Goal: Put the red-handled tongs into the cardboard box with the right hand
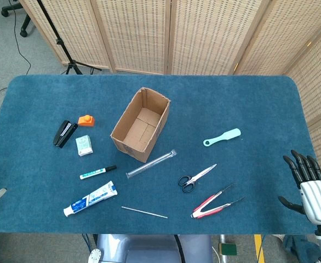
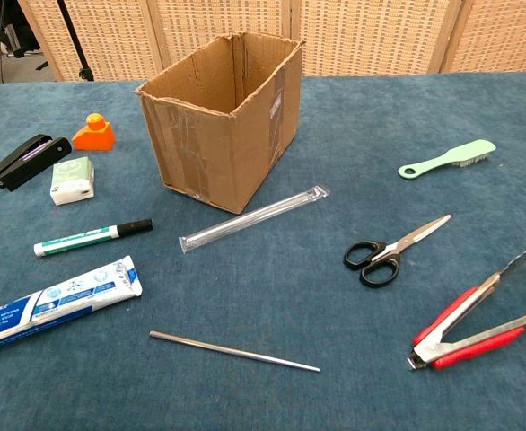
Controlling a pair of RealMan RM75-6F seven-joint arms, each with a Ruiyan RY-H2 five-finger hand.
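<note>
The right hand point(image 1: 313, 189) stands at the table's near right edge, fingers spread apart and level, holding nothing; it shows only in the head view. The red-handled tongs point(image 1: 215, 201) lie flat on the blue cloth to that hand's left, well apart from it, at about the same depth on the table. Their long axis runs on a diagonal, with the hinged end nearer the robot and farther from the hand, and the two splayed tips pointing toward the hand's side and slightly away from the robot. The cardboard box point(image 1: 141, 124) stands open-topped farther left and farther out, beyond the tongs from the hand, so I judge the coming move to be a leftward reach and then a carry on past them. The left hand cannot be made out in either view; only a pale scrap shows at the left edge, so the right hand is plainly the nearer one. Counted: one pair of tongs, one box, one pair of scissors point(image 1: 196, 178) lying just beyond the tongs, and one clear tube point(image 1: 151, 164) beside the box.
</note>
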